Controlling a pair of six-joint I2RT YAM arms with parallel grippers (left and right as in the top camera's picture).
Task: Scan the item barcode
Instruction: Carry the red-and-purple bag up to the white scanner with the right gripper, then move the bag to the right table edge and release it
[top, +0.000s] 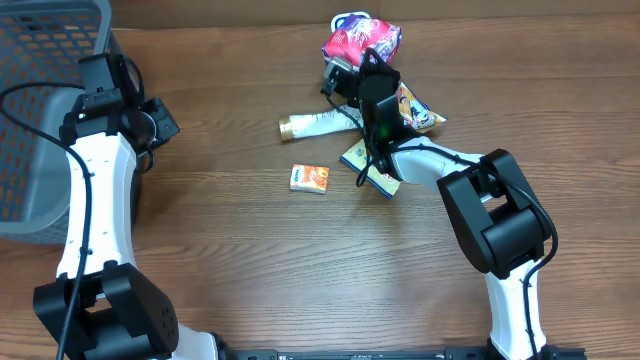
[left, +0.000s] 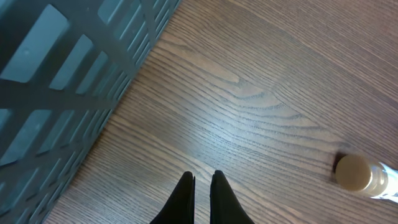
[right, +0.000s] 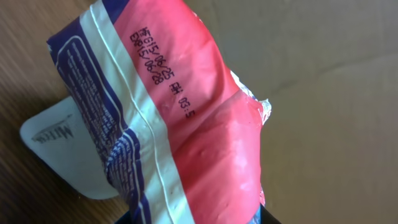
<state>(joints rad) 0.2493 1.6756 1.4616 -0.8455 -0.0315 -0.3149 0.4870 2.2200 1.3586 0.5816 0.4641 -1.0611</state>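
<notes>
A red, white and purple packet (top: 362, 40) (right: 205, 124) is held up at the back of the table, with my right gripper (top: 352, 68) shut on its lower end. In the right wrist view the packet fills the frame and shows a printed date code (right: 158, 62). No barcode shows on this side. Only a dark sliver of the fingers (right: 264, 214) peeks out below the packet. My left gripper (top: 160, 118) (left: 202, 177) hovers over bare wood beside the basket, shut with nothing between its tips.
A grey mesh basket (top: 40, 100) (left: 56, 74) stands at the far left. A white tube with a gold cap (top: 320, 124) (left: 353, 172), a small orange box (top: 309, 178) and two yellow and blue packets (top: 370, 165) lie mid-table under the right arm.
</notes>
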